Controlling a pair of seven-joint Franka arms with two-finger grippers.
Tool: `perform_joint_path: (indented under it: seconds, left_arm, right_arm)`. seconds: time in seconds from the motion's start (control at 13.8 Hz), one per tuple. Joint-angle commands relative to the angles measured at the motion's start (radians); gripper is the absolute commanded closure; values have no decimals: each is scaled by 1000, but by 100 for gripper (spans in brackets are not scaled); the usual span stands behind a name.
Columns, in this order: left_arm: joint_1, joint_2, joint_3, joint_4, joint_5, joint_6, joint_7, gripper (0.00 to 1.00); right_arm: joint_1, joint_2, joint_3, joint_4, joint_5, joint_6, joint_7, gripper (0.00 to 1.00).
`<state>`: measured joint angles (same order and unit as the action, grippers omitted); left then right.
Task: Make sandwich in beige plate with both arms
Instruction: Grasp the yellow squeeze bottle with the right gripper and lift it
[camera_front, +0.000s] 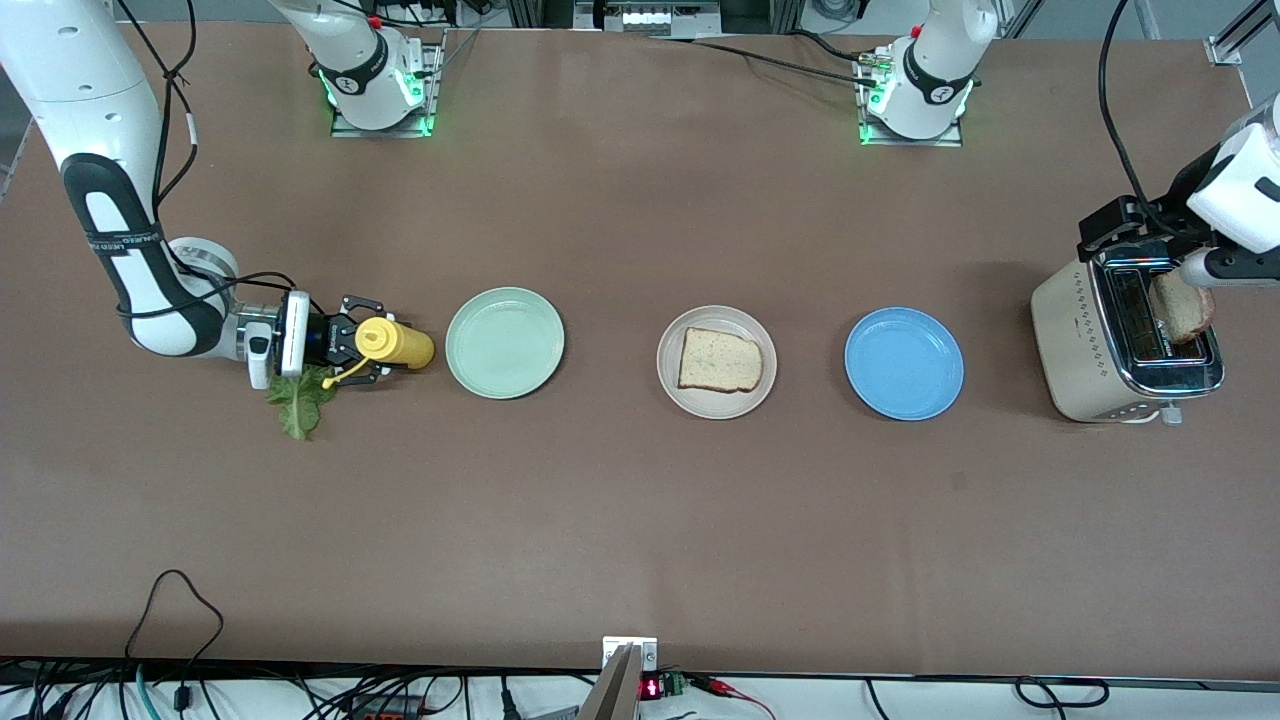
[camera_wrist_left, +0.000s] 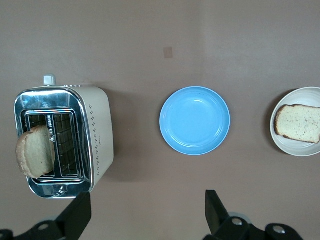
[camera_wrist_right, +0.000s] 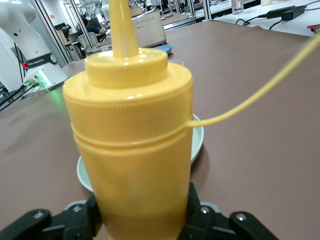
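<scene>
1. At the right arm's end of the table, the right gripper (camera_front: 372, 347) is clenched around the body of a yellow bottle (camera_front: 398, 344). The bottle's cap hangs loose on its strap. I cannot tell whether the bottle's base rests on the table. A lettuce leaf (camera_front: 299, 399) lies flat just beside the gripper, toward the camera's edge.
2. A mint plate (camera_front: 505, 343) sits bare next to the bottle.
3. The beige plate (camera_front: 678, 392) is mid-table and well clear of every edge. It holds one bread slice (camera_front: 720, 360) lying flat. The sandwich looks barely begun, with no lettuce and no top slice.
4. A blue plate (camera_front: 904, 363) follows, also bare.
5. At the left arm's end stands a toaster (camera_front: 1070, 345) with a second slice (camera_front: 1181, 308) leaning out of one slot. The left gripper (camera_wrist_left: 146, 196) hangs over the toaster with its fingers (camera_wrist_left: 78, 212) spread wide and holding nothing.
6. The step in hand seems to be picking up the bottle. For drawing out that slice later:
   - Line the jaws up with the slice's flat faces.
   - Come straight down and pinch lightly, so the bread does not tear.
   - Lift vertically, clear of the slot wires.
   - The right arm should keep its bottle level meanwhile.
7. The dark band on the right arm carries white lettering I cannot make out. Bottle, toaster and plates show no legible label.
</scene>
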<state>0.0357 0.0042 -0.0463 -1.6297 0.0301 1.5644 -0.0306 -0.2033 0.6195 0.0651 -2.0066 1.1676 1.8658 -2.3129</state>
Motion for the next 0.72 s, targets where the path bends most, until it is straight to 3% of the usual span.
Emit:
perform_joint_path:
  seconds: [0.0,0.14,0.65]
  left_arm:
    - [4,0,2,8,16,-14,34,0]
    - [12,13,5,11,-4,0,29,0]
    - [18,16,5,4,-16,5,17,0]
  right_arm:
    - [36,-6,-4,61,0,-2,96,100]
    - [59,-41,-5,87,-40,1,203,98]
    - [272,-254,-7,187,-415,114,821,97]
